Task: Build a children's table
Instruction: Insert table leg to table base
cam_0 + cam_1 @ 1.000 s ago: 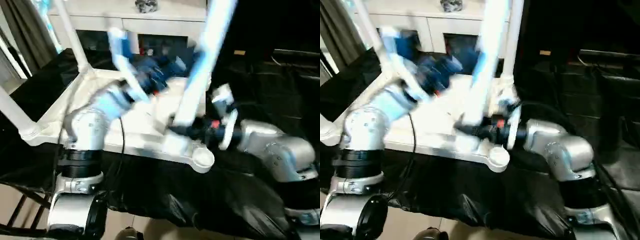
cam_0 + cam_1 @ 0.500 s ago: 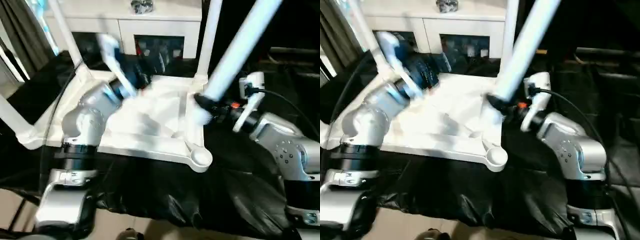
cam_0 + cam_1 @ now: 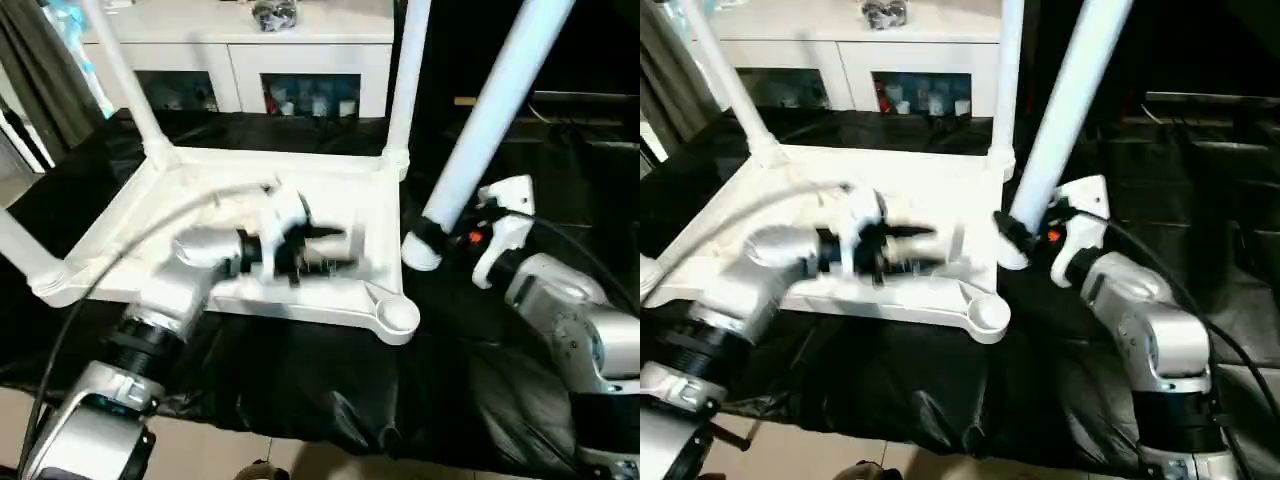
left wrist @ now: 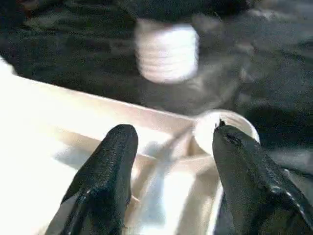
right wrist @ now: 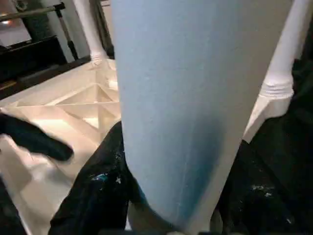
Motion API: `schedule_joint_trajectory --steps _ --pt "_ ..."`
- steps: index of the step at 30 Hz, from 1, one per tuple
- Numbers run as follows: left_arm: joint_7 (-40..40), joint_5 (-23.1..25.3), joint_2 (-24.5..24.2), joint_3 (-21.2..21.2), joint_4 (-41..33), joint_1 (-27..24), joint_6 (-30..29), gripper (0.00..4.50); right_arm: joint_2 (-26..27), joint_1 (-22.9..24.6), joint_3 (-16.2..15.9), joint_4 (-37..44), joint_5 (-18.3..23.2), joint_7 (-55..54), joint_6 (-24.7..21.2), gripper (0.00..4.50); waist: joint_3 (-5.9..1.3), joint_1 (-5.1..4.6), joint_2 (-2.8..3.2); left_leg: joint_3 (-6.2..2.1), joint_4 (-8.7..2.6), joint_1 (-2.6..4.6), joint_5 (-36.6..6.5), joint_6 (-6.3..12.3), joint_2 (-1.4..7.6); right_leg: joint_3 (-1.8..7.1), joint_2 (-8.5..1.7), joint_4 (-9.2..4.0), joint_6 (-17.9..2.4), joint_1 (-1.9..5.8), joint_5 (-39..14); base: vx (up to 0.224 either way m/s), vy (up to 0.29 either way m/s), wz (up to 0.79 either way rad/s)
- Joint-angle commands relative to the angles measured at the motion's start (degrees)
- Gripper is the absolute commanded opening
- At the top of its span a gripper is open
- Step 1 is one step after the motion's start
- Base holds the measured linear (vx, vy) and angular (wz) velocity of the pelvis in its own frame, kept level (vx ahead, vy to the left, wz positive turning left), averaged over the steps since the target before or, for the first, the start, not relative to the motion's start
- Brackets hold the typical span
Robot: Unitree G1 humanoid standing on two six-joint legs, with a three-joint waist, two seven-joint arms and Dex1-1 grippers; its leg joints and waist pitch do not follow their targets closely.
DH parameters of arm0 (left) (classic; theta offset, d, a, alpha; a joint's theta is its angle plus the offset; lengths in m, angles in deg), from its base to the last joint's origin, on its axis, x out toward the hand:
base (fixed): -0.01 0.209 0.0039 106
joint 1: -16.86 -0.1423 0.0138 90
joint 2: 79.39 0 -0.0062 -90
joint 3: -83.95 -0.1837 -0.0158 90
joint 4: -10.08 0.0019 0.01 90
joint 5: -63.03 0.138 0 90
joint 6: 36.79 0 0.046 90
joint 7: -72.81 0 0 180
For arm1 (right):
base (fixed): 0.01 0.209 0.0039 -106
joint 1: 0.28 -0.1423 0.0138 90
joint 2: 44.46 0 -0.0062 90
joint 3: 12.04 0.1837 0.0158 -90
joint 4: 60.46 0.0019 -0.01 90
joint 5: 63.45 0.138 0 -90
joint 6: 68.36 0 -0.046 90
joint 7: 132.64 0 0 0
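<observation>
While the tabletop [image 3: 215, 175] lies upside down on the black cloth [image 3: 330, 380], ribbed underside up, three of its corner sockets carry legs: one at the far left [image 3: 125, 80], one at the far right [image 3: 410, 75], and one at the near left [image 3: 20, 250]. The near right socket [image 3: 397, 317] is an open round cup with nothing in it.

Right gripper [image 3: 432, 235] is clamped on the loose leg [image 3: 490, 115] close to its thick lower end. That leg rises steeply from the grip, leaning away to the right, and its lower end hangs above the cloth just beside the tabletop's right edge, off the near right socket and not touching it. In the right wrist view the black fingers [image 5: 95, 191] sit against both sides of the leg.

Left gripper [image 3: 320, 240] reaches across above the ribbed underside, pointing toward the tabletop's right edge, fingers apart and holding nothing. The left wrist view shows the spread fingers [image 4: 105, 176] over the tabletop, with the near right socket beyond them.

A white cabinet [image 3: 250, 45] stands behind the cloth.
</observation>
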Motion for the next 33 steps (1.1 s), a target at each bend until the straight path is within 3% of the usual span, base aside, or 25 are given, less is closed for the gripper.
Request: schedule_joint_trajectory --steps 1,14,23,31,32,33 --pt "1.5 2.36 -1.53 -1.83 0.88 -0.55 1.41 2.78 -0.19 1.2 -1.53 2.48 0.16 0.73 -0.62 1.91 -3.9 -0.06 -0.62 -0.4 -4.38 1.53 -15.36 -0.9 1.35 1.98 -2.47 -4.53 -8.99 2.5 -16.68 0.0 0.0 0.0" --pt "5.22 7.67 -2.53 -4.48 11.36 1.81 9.55 2.78 -0.19 4.85 -4.32 8.72 1.14 1.23 -2.92 1.91 -4.11 -0.46 0.14 -0.52 -4.47 1.68 -16.99 -1.76 1.24 2.01 -2.5 -4.64 -9.4 2.41 -15.41 0.0 0.0 0.0" --pt "6.81 9.86 -0.66 -4.28 20.35 5.74 13.81 2.07 -1.99 6.22 -5.15 10.85 1.39 2.18 -4.65 1.91 -4.09 -0.57 0.39 -0.51 -4.37 1.73 -17.26 -1.65 1.2 2.04 -2.57 -4.64 -10.12 2.56 -14.95 0.0 0.0 0.0" --pt "8.74 10.42 0.41 -4.05 24.39 7.31 15.18 1.38 -2.48 6.89 -4.97 11.58 1.42 2.22 -5.34 1.91 -4.04 -0.57 0.25 -0.5 -4.35 1.58 -16.81 -0.95 1.26 2.02 -2.66 -4.69 -10.7 2.7 -15.09 0.0 0.0 0.0" --pt "9.2 10.53 0.53 -4.06 24.96 7.53 15.4 1.38 -2.59 6.98 -4.89 11.75 1.49 2.22 -5.47 1.91 -4.02 -0.62 0.73 -0.56 -4.35 1.63 -17.08 -1.04 1.24 2.02 -2.66 -4.68 -10.65 2.65 -15.4 0.0 0.0 0.0" --pt "9.65 10.51 0.64 -4.05 25.38 7.69 15.42 1.15 -2.63 7.08 -4.82 11.9 1.56 2.2 -5.55 1.91 -3.95 -0.76 0.43 -0.54 -4.41 1.65 -17.65 -1.04 1.24 2.0 -2.58 -4.88 -10.51 2.63 -15.95 0.0 0.0 0.0"
